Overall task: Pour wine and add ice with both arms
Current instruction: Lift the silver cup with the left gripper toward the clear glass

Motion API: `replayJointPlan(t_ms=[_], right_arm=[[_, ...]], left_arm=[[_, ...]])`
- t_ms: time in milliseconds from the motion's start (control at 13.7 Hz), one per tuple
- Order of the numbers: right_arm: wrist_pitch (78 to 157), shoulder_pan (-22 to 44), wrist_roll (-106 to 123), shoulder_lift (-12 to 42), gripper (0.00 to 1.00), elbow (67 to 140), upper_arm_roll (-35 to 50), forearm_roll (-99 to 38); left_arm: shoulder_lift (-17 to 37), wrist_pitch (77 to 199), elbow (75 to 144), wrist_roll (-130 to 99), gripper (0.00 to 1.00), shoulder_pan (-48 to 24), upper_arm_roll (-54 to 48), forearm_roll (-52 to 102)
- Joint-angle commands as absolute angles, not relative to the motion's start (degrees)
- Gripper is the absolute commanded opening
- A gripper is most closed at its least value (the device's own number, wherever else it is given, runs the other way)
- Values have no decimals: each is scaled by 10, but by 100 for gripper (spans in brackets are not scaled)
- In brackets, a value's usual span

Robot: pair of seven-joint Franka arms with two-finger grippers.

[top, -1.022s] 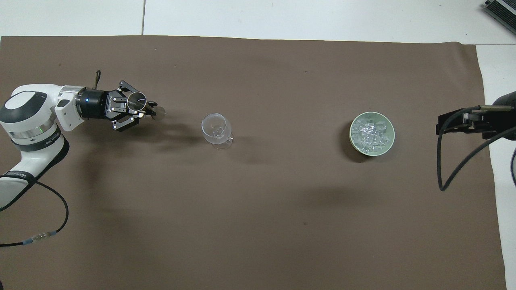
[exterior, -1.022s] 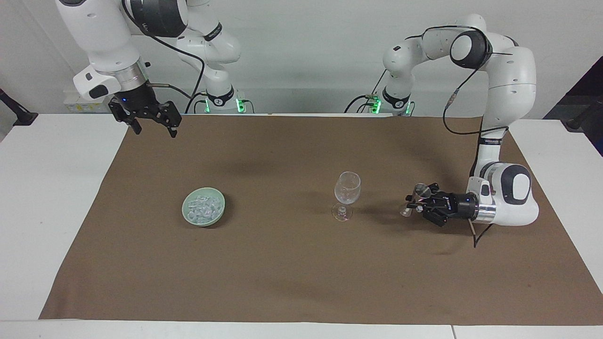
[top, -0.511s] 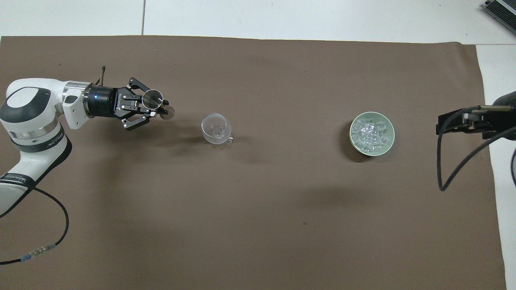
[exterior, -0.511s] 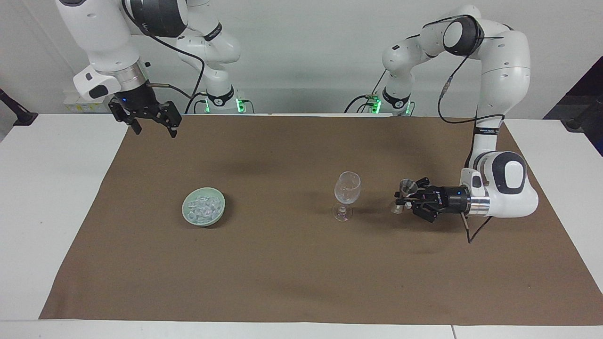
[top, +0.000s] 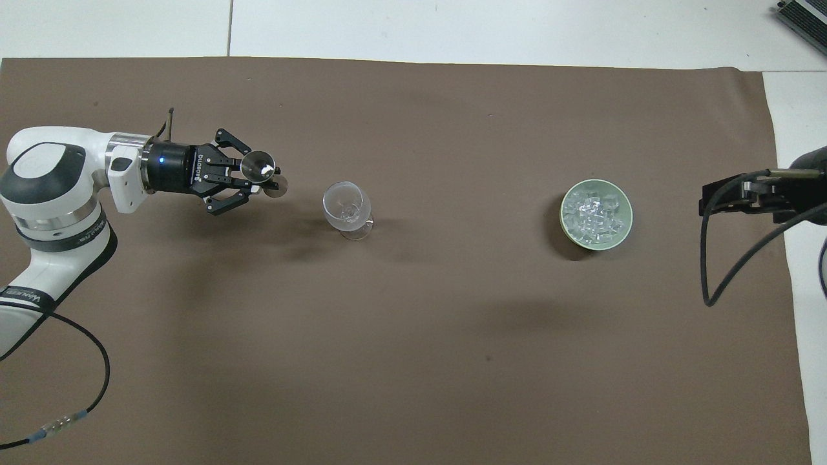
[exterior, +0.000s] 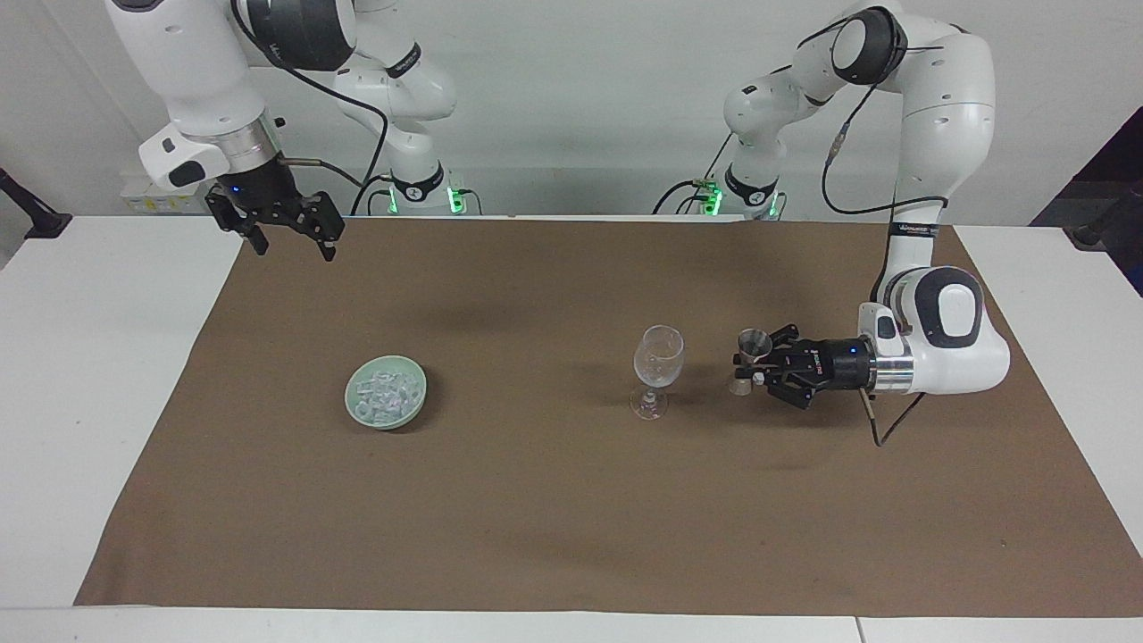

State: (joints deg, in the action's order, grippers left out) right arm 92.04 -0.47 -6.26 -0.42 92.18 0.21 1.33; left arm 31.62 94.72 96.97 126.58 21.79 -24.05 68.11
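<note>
A clear stemmed wine glass (exterior: 658, 361) (top: 347, 206) stands upright on the brown mat, with nothing visible in it. My left gripper (exterior: 753, 364) (top: 257, 178) lies level well above the mat, beside the glass toward the left arm's end. It is shut on a small metal jigger (exterior: 753, 343) (top: 258, 165) held upright. No wine shows, and what the jigger holds cannot be told. The ice (exterior: 387, 391) (top: 593, 214) is heaped in a pale green bowl (exterior: 353, 399) (top: 564, 223) toward the right arm's end. My right gripper (exterior: 295, 248) (top: 718, 199) waits open, high over the mat's edge at that end.
The brown mat (exterior: 536, 500) (top: 413, 323) covers most of the white table (exterior: 107, 357). A black cable (top: 77, 342) trails from the left arm over the mat near the robots.
My left gripper has carried the jigger closer to the glass and a little higher. The right arm, the glass and the bowl have not moved.
</note>
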Motion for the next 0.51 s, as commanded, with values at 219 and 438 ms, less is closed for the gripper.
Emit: replayJointPlan(t_ms=[219, 438], right_arm=[[922, -16, -54, -2, 100, 918, 9, 11], [922, -16, -54, -2, 100, 918, 9, 11]], left_arm=[[241, 968, 1009, 1224, 0, 199, -229, 693], [219, 987, 1025, 1209, 0, 196, -229, 691]])
